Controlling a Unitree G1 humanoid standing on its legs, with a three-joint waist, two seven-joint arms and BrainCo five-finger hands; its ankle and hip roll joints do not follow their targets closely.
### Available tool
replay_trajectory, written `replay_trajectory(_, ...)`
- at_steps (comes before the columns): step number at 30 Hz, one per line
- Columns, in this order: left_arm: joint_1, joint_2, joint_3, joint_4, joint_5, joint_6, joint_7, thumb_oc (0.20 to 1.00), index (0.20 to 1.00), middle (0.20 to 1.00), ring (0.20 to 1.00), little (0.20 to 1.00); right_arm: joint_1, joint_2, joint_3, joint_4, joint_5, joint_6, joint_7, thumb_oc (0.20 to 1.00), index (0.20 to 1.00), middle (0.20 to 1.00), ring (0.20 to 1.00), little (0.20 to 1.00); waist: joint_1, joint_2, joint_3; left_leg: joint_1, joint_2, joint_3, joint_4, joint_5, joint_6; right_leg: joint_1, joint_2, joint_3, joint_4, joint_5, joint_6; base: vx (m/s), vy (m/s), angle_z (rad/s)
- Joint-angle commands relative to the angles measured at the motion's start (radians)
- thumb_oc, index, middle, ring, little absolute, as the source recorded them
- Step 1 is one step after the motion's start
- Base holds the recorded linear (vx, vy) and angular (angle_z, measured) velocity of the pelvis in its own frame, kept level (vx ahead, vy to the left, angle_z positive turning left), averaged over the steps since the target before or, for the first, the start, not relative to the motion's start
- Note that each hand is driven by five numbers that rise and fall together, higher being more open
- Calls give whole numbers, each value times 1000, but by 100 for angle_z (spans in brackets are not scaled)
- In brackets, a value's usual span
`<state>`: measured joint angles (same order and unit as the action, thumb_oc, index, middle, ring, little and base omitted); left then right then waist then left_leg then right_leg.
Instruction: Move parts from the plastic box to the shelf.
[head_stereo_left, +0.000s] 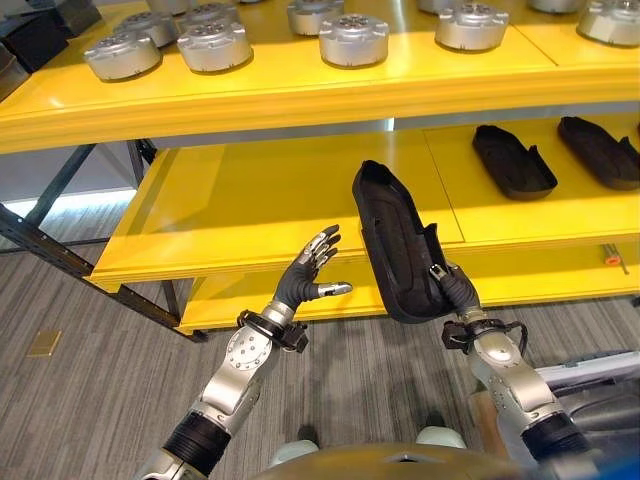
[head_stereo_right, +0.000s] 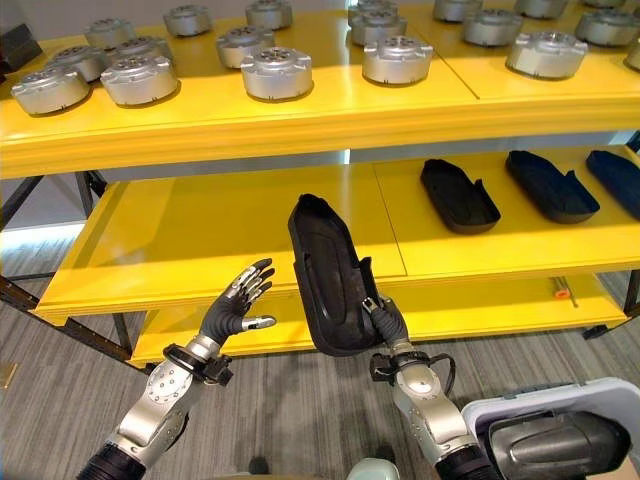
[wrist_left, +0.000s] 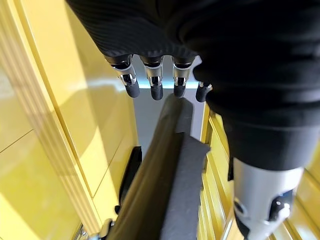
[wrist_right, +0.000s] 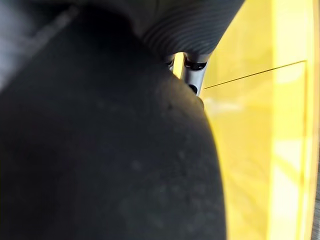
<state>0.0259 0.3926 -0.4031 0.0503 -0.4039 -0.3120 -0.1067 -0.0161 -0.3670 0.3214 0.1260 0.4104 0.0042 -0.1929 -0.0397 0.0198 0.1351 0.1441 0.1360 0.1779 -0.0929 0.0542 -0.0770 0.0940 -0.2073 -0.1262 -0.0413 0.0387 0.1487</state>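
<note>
The right hand (head_stereo_left: 452, 290) grips a long black part (head_stereo_left: 395, 240) by its near end, fingers curled round the rim, and holds it open side up over the near lip of the middle shelf (head_stereo_left: 250, 200) — probably so that it can be set flat onto the bare yellow surface. The empty stretch of shelf lies straight beyond it, and three matching black parts (head_stereo_left: 513, 160) already lie flat farther right, which suggests where this one belongs. The left hand (head_stereo_left: 312, 268) hovers just left of the part, fingers spread and relaxed, holding nothing; it looks ready to steady the part's free side, though it is not touching it.

The right eye view adds the plastic box (head_stereo_right: 560, 420) at the near right, a white-rimmed bin with another dark part inside — the left eye view catches only a sliver of it. On the upper shelf sit rows of round silver parts (head_stereo_left: 354, 38). The right wrist view gives little beyond the part's dark surface pressed against the hand.
</note>
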Motion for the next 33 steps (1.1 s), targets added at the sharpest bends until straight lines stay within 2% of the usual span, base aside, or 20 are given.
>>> replay_trajectory(1,-11,9,11,-70,-14,-22,-34,1000,1000,1000,1000,1000,-135,0,-50,-71,1,-89,-20,200,200,200,200,200,11,-21,-9,-32,16,-30,16,27,29,12,41,-33,89,-35,-64,130,-63,-2)
replay_trajectory(9,12,41,-13,-109,-24,5,-37,1000,1000,1000,1000,1000,-296,-23,-89,6,-9,-24,-75,200,200,200,200,200,56,-28,14,-58,22,-54,29,33,17,11,49,-49,85,-40,-73,79,-36,4)
replay_trajectory(17,-12,57,-50,-134,-60,45,-34,1000,1000,1000,1000,1000,-480,-75,-141,139,-29,72,-116,200,200,200,200,200,85,-13,42,-89,30,-75,55,43,6,-5,48,-67,112,-50,-84,59,8,5)
replay_trajectory(20,-36,68,-85,-144,-76,58,-26,1000,1000,1000,1000,1000,-607,-97,-156,223,-19,131,-136,200,200,200,200,200,98,0,61,-110,24,-88,71,43,3,-25,46,-72,137,-61,-90,37,29,9)
replay_trajectory(25,-49,68,-108,-144,-84,42,-28,1000,1000,1000,1000,1000,-663,-112,-156,269,2,140,-119,200,200,200,200,200,102,11,80,-127,15,-90,79,46,6,-48,38,-73,152,-60,-91,-38,33,4)
replay_trajectory(30,-31,60,-119,-144,-80,27,-16,1000,1000,1000,1000,1000,-620,-92,-138,249,11,129,-102,200,200,200,200,200,87,13,80,-106,15,-80,71,45,10,-36,35,-67,149,-58,-91,17,13,0)
replay_trajectory(32,-20,50,-120,-132,-81,13,-12,1000,1000,1000,1000,1000,-578,-72,-124,215,3,115,-100,200,200,200,200,200,76,12,71,-85,18,-70,61,44,12,-24,35,-60,141,-55,-90,66,3,-2)
replay_trajectory(33,-13,46,-120,-131,-84,10,-11,1000,1000,1000,1000,1000,-562,-62,-116,203,14,84,-114,200,200,200,200,200,71,12,66,-74,19,-65,55,43,13,-16,36,-55,135,-53,-88,36,-9,0)
